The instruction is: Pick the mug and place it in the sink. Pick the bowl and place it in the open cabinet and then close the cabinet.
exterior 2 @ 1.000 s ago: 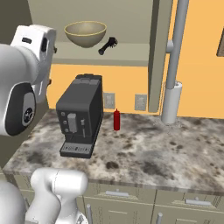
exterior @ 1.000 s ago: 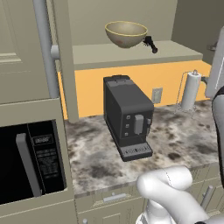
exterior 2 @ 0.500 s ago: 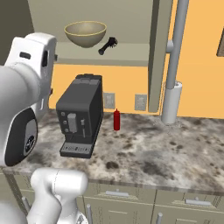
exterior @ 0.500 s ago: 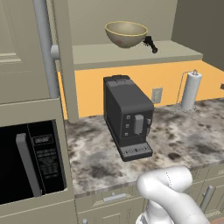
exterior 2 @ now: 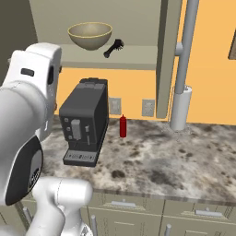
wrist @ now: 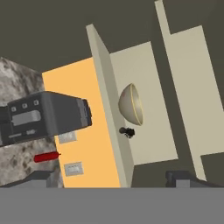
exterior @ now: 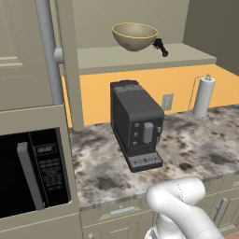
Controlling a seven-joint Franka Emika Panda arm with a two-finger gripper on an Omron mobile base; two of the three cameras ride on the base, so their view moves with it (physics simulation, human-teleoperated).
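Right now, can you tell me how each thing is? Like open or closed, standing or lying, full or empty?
bowl: upright on the cabinet shelf, looks empty.
cabinet: open.
brush: lying on the shelf beside the bowl.
microwave: door closed.
red bottle: standing upright on the counter.
paper towel roll: upright on its holder.
gripper: open, holding nothing.

The coffee machine (exterior: 137,126), the counter (exterior: 196,149) and the shelved bowl (exterior: 134,36) are seen from front-left and front-right by the base views. In the rolled hand view, the bowl (wrist: 131,104) is framed ahead of the gripper (wrist: 111,179).
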